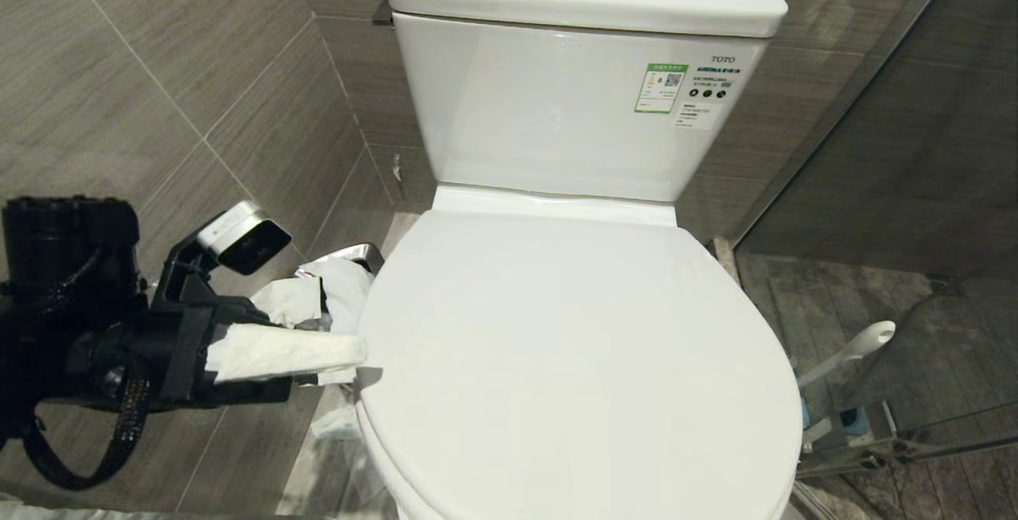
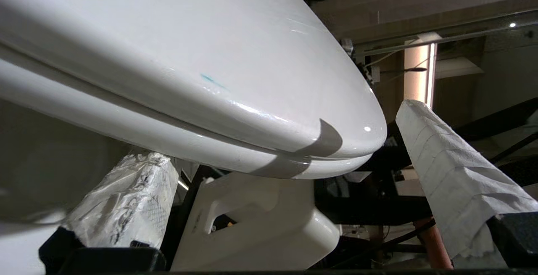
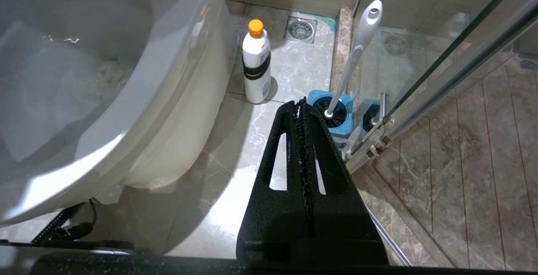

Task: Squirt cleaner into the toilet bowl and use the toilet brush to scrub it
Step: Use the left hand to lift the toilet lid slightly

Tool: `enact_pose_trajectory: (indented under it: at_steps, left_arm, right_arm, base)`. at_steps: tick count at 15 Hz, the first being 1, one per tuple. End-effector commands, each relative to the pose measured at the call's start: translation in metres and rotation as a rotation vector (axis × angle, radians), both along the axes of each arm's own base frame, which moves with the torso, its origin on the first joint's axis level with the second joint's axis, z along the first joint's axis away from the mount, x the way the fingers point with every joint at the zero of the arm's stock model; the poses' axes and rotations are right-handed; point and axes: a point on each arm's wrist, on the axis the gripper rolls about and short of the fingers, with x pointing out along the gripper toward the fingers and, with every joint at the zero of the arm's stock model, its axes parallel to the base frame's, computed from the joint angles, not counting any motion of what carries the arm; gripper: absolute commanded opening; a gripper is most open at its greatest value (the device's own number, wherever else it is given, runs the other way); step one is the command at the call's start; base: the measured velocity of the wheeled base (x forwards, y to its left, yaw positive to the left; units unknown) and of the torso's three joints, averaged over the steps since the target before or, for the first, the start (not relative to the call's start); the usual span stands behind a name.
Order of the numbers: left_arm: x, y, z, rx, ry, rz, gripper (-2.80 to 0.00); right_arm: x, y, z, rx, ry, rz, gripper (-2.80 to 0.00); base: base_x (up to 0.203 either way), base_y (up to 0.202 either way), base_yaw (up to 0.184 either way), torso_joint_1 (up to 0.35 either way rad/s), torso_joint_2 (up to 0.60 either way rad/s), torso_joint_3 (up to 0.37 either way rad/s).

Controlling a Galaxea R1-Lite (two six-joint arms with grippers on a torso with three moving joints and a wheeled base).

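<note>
Toilet bowl (image 1: 573,361) lid partly raised; left gripper (image 1: 350,357) spread wide at rim, prob. touching.

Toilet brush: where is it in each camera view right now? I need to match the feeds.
Head view: toilet brush at the right edge, handle leaning up from the floor beside the partly raised toilet lid.
Left wrist view: not in it.
Right wrist view: toilet brush standing in its blue holder, beyond the shut right gripper.
Shared landmark: the white toilet.
</note>
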Motion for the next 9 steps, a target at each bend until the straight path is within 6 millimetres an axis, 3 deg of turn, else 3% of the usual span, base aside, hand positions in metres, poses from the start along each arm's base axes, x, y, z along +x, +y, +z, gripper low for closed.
enact_pose_trajectory:
  at_steps: [1,9]
  left_arm:
    - [0.003,-0.001,0.013,-0.013,-0.021,-0.003,0.0]
    - [0.013,0.002,0.037,-0.03,-0.086,0.019,0.0]
  right_arm:
    - [0.0,0.0,0.0,0.0,0.002,0.0,-2.8]
    - [0.0,0.0,0.0,0.0,0.002,0.0,-2.8]
  base:
    - [0.0,0.0,0.0,0.0,0.0,0.0]
    - [0.0,0.0,0.0,0.0,0.0,0.0]
